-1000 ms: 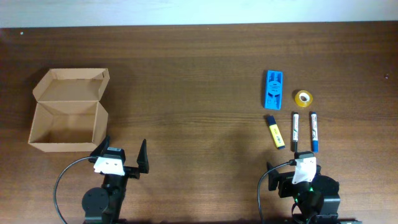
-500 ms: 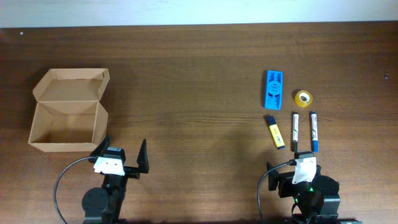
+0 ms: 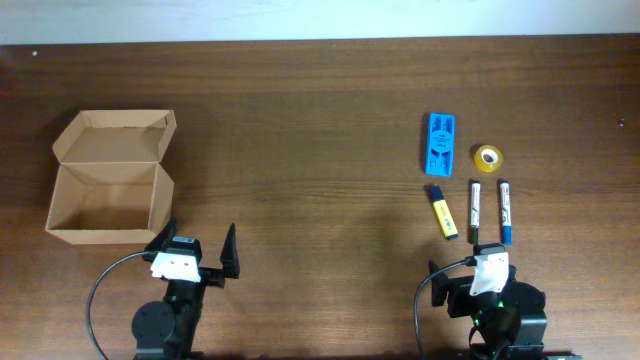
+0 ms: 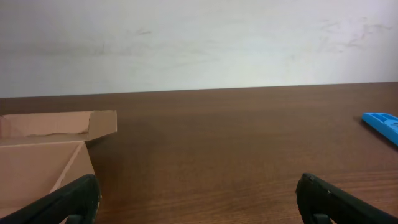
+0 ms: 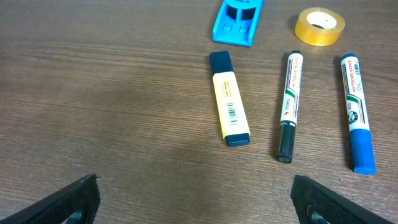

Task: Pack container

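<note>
The brown cardboard container (image 3: 105, 190) stands open at the left with its flap lid folded back; it also shows in the left wrist view (image 4: 43, 155). At the right lie a yellow highlighter (image 3: 443, 211), a black marker (image 3: 474, 211), a blue marker (image 3: 505, 211), a yellow tape roll (image 3: 488, 157) and a blue stapler-like item (image 3: 439, 142). The same items show in the right wrist view: highlighter (image 5: 229, 106), black marker (image 5: 290, 106), blue marker (image 5: 357, 111), tape (image 5: 319, 26). My left gripper (image 3: 196, 255) is open and empty, just in front of the box. My right gripper (image 5: 196, 202) is open and empty, just in front of the pens.
The brown wooden table (image 3: 310, 150) runs to a pale wall at the back. The blue item also shows in the left wrist view (image 4: 382, 126) and the right wrist view (image 5: 237, 20).
</note>
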